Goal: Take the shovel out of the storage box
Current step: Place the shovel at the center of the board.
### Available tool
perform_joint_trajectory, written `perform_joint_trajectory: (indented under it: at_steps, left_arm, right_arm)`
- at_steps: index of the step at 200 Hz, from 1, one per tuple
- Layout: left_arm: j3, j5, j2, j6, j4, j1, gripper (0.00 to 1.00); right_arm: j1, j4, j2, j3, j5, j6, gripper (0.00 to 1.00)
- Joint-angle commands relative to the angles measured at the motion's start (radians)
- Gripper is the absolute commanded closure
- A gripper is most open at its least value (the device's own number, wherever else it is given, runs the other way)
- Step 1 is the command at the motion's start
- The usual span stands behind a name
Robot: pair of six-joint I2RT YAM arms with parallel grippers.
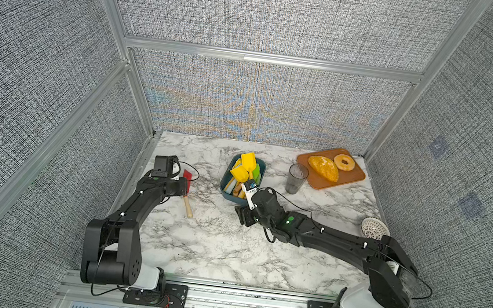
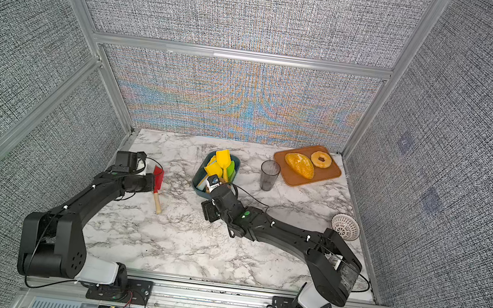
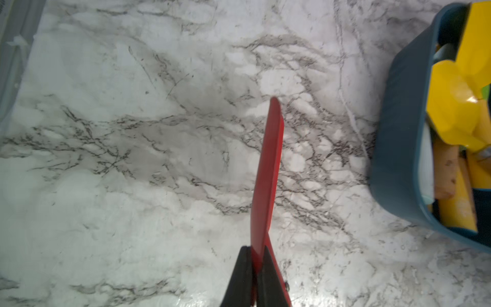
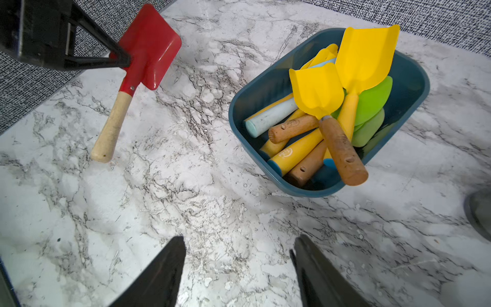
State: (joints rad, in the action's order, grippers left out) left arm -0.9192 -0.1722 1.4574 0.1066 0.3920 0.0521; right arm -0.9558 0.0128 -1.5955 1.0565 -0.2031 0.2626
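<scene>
In both top views, your left gripper (image 1: 184,179) pinches the red shovel (image 1: 186,185) at the blade, just above the neck. The shovel is out over the marble table (image 1: 214,247), beside the storage box (image 1: 224,180) and clear of its wall. Your right gripper (image 1: 248,191) hangs at the near end of the box, holding nothing.

In the left wrist view, the two fingers are squeezed flat on the thin red blade, seen edge-on. It looks like stiff painted sheet metal, smooth and likely slick, so expect it to pivot in so narrow a pinch.

In the right wrist view, the right jaws stand wide apart over bare marble. The red shovel hangs tilted, its pale wooden handle (image 4: 113,125) pointing down towards the table. You cannot tell whether the handle's end touches.

The tool looks light. The handle is the longer and probably heavier part, though, and it will swing below that grip. The wood should give better friction, and the red socket where the blade meets the handle is rounder and sits nearer the balance point. Either is a surer hold than the blade.

The yellow shovels (image 4: 316,87) left in the box lie crossed over each other.
</scene>
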Motion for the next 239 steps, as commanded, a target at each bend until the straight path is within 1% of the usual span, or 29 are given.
perform_joint_trajectory:
  at_steps: [1,9,31,45,104,171,200,207,217,239]
  left_arm:
    - [-0.009,-0.066,0.035,-0.095,0.062,0.051,1.0]
    - [-0.009,-0.067,0.053,-0.1,0.06,0.058,1.0]
    - [-0.029,-0.128,0.111,-0.111,0.061,0.062,1.0]
    - [-0.048,-0.132,0.143,-0.122,0.082,0.062,1.0]
    - [-0.067,-0.069,0.199,-0.122,0.108,0.063,1.0]
    - [-0.113,-0.001,0.316,-0.118,0.158,0.063,1.0]
    - [-0.118,0.078,0.335,-0.102,0.174,0.063,0.87]
    - [-0.124,0.095,0.345,-0.099,0.185,0.063,0.86]
    - [-0.133,0.104,0.36,-0.1,0.197,0.063,0.85]
    - [-0.139,0.112,0.368,-0.096,0.203,0.061,0.81]
  right_arm:
    - [0.002,-0.017,-0.012,0.022,0.015,-0.004,0.31]
    - [0.005,-0.015,-0.018,0.029,0.018,-0.005,0.31]
    - [0.015,-0.009,-0.035,0.048,0.03,-0.002,0.3]
    - [0.018,-0.002,-0.045,0.058,0.034,-0.003,0.31]
    - [0.019,0.017,-0.08,0.102,0.054,0.0,0.3]
    - [0.019,0.03,-0.067,0.107,0.051,0.0,0.31]
    - [0.022,0.038,-0.074,0.106,0.047,0.001,0.29]
    - [0.024,0.039,-0.076,0.106,0.045,0.003,0.29]
    - [0.028,0.039,-0.076,0.105,0.044,0.005,0.25]
    - [0.05,0.041,-0.076,0.103,0.045,0.009,0.24]
